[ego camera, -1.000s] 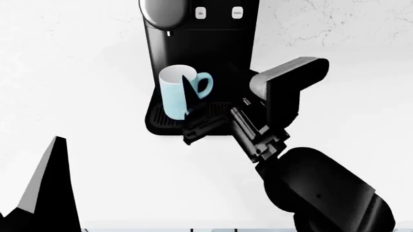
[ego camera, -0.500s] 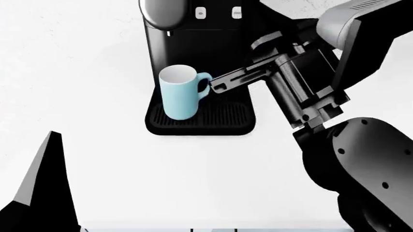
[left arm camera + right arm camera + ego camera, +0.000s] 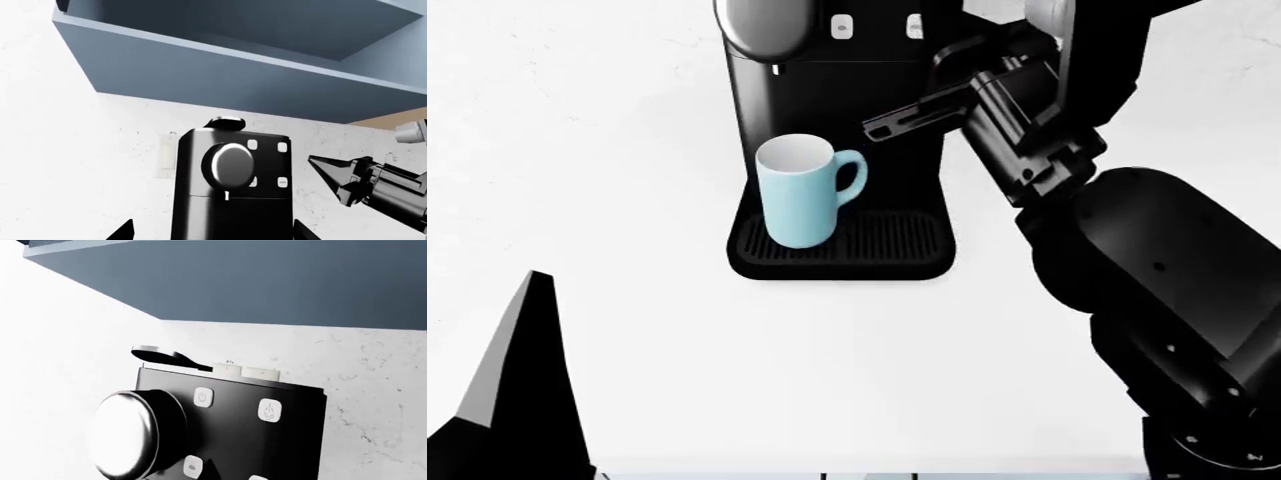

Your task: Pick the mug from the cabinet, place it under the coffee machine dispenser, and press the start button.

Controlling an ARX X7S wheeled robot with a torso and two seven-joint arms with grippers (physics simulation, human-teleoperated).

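The light-blue mug stands upright on the ribbed tray of the black coffee machine, under the dark-grey dome dispenser, handle to the right. My right gripper is shut and empty. It hovers above the mug's handle, before the machine's front, below the white buttons. In the right wrist view its tip sits beside a lower button, right of the dome. My left gripper is open and empty, low at the left; its view shows the machine.
A blue-grey cabinet hangs above the machine and also shows in the right wrist view. The white counter spreads around the tray. A lever lies on the machine's top. My right arm fills the right side.
My right gripper has let go of the mug, drawn back to the right, shut and risen to the machine's front. The mug stays on the tray. The left arm has not moved.
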